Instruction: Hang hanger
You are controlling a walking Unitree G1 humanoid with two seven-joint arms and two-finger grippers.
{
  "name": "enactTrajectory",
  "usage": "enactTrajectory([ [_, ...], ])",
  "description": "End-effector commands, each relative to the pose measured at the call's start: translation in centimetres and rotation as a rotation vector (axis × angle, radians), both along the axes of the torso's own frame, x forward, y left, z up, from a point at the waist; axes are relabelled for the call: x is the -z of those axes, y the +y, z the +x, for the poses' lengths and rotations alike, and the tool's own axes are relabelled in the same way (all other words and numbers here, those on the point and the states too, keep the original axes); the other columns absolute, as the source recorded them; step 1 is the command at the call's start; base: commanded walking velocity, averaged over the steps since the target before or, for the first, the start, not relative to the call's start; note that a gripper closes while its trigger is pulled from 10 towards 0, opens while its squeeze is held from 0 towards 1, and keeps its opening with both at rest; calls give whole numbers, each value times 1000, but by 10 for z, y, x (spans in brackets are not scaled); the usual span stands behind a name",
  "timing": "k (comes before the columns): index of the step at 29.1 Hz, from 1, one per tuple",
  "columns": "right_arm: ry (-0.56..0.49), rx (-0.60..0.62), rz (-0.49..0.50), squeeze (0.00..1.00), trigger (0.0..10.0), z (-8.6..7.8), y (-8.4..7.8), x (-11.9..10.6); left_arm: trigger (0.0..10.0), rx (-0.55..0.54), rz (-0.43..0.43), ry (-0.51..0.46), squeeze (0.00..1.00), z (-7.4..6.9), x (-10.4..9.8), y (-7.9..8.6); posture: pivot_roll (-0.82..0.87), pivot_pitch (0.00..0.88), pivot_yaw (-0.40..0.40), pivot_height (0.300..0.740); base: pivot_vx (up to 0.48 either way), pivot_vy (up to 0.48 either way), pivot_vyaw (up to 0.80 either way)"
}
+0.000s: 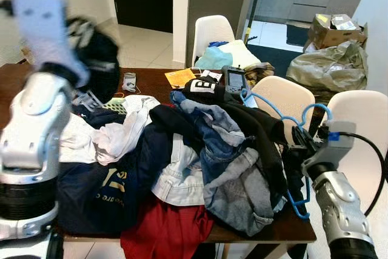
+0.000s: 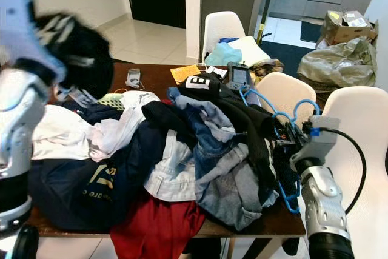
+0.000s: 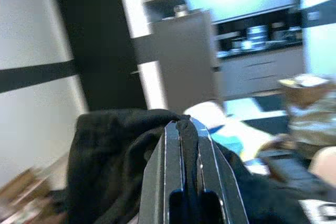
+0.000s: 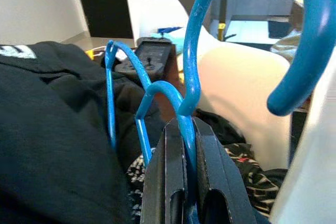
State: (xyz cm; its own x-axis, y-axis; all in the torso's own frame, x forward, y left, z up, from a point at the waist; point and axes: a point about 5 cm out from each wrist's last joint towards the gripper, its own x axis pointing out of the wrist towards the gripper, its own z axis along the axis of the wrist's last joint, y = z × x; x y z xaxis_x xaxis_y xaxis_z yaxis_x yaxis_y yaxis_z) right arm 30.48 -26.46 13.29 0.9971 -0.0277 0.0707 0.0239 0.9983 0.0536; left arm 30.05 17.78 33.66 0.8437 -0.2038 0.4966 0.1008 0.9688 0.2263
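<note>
My right gripper (image 4: pixel 185 156) pinches the blue hanger (image 1: pixel 285 116) at its neck, hook rising above; my left gripper (image 3: pixel 185 145) clamps a black garment (image 2: pixel 82 59) high at left.

A black garment (image 1: pixel 203 88) atop the pile bears large white lettering, partly folded and unreadable. The navy shirt (image 1: pixel 106 193) carries yellow print, illegible.

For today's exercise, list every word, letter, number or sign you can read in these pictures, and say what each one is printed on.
White block lettering on the black garment atop the clothes pile: partly folded, unreadable.
Gold lettering on the navy garment: slightly tilted, too blurred to read.
Print on the orange paper: too small.
Screen of the grey handheld device: unreadable.
</note>
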Motion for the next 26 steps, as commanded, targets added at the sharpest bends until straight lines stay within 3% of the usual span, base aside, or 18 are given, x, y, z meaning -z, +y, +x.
enactTrajectory([
  [1,64,6,0,0,10000,-2,0,13,0,51,23,33,0,0,7,-9,33,15,-29,740,0,0,0],
  [4,69,11,-1,0,10000,-3,-4,12,0,293,-7,122,0,-8,19,-33,31,17,-29,740,0,0,0],
  [5,69,11,-1,0,10000,-3,-4,12,0,293,-7,122,0,-8,19,-33,31,17,-29,740,0,0,0],
  [7,71,12,-2,0,10000,-4,-4,12,0,441,39,161,0,-15,22,-39,29,18,-26,740,0,0,0],
  [11,72,12,-2,0,10000,-4,-4,12,0,472,58,171,0,-17,23,-39,29,18,-26,740,0,0,0],
  [12,73,11,-1,0,10000,-4,-4,13,0,512,10,164,0,-19,15,-32,30,19,-27,740,0,0,0],
  [14,73,11,-1,0,10000,-4,-4,13,0,512,10,164,0,-19,15,-32,30,19,-27,740,0,0,0],
  [15,76,10,-1,0,10000,-4,-4,13,0,568,-53,136,0,-22,3,-23,32,18,-28,740,0,0,0],
  [18,78,8,0,0,10000,-4,-4,14,0,642,-116,87,0,-29,-14,-13,33,18,-29,740,0,0,0],
  [20,79,5,0,0,10000,-2,-3,14,0,743,-250,-72,0,-48,-51,19,41,17,-33,740,0,0,0],
  [26,80,2,0,0,10000,-2,-3,13,0,750,-372,-178,0,-60,-71,47,47,18,-37,740,0,0,0],
])
